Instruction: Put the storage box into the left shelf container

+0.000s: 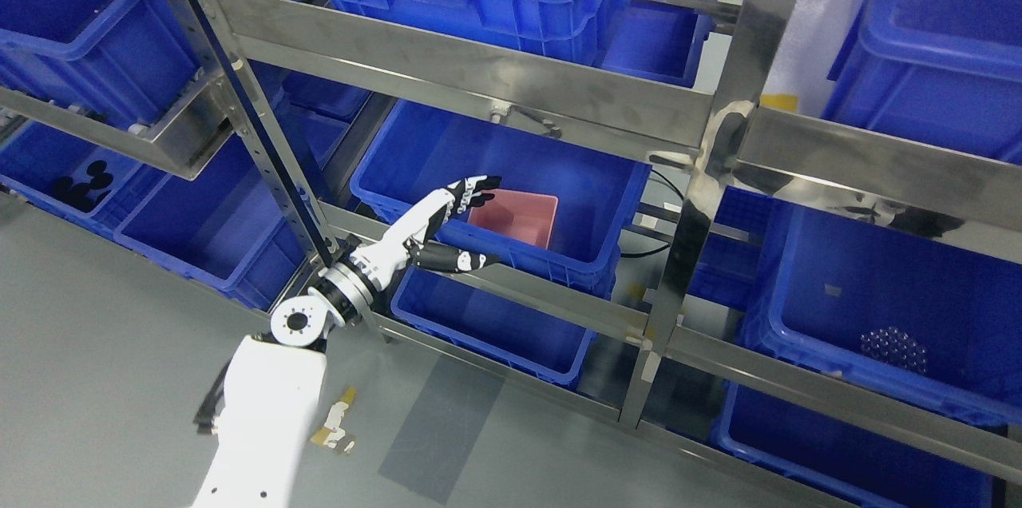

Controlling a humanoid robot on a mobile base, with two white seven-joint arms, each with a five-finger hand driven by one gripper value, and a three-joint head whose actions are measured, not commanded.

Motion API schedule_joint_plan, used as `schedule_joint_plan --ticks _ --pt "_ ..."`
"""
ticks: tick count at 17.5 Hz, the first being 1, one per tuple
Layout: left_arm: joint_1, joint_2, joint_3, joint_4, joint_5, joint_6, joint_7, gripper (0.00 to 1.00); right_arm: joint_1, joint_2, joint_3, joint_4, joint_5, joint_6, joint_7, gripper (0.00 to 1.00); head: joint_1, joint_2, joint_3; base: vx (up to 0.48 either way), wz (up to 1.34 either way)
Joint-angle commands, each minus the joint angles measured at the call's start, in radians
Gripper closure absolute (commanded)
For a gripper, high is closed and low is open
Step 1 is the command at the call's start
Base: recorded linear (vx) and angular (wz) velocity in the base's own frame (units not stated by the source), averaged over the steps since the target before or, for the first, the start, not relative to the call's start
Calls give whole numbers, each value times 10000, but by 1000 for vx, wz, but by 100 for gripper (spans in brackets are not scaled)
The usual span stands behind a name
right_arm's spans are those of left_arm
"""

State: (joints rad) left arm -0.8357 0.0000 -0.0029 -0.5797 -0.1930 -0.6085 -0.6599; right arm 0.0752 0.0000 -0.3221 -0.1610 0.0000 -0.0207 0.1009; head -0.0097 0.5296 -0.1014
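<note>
A pink storage box (515, 218) lies inside a blue container (595, 196) on the middle level of the steel shelf. My left hand (477, 222) reaches in over the container's front left corner, just left of the pink box. Its fingers (473, 188) are stretched out straight and its thumb points right along the container's front rim; nothing is held. The white left forearm (271, 404) rises from the lower left. The right arm does not show.
A steel upright (263, 140) stands right beside my left wrist, and a horizontal steel beam (471, 69) crosses above the container. More blue containers (886, 308) fill the shelves on both sides, above and below. Grey floor (96, 380) lies at lower left.
</note>
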Motion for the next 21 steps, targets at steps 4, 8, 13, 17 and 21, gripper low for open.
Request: schedule_joint_plan --ticks 4,8,13,17,21 --pt "1255 175 -80 -4153 2083 422 3508 1 0 -175 0 0 77 8 3409 0 0 0 0 -164 26" --pt "1103 175 137 -6530 2418 2809 5002 1 0 -175 0 0 77 8 3409 0 0 0 0 -164 192" --pt "29 175 183 -6750 3326 4474 5219 1 0 -175 0 0 77 8 3409 0 0 0 0 -197 321" --pt "-126 175 106 -7990 3570 5236 5173 1 0 -175 0 0 77 8 3409 0 0 0 0 -157 212" --pt "287 175 30 -8146 3755 5763 5157 1 0 -175 0 0 77 8 3409 0 0 0 0 -63 114"
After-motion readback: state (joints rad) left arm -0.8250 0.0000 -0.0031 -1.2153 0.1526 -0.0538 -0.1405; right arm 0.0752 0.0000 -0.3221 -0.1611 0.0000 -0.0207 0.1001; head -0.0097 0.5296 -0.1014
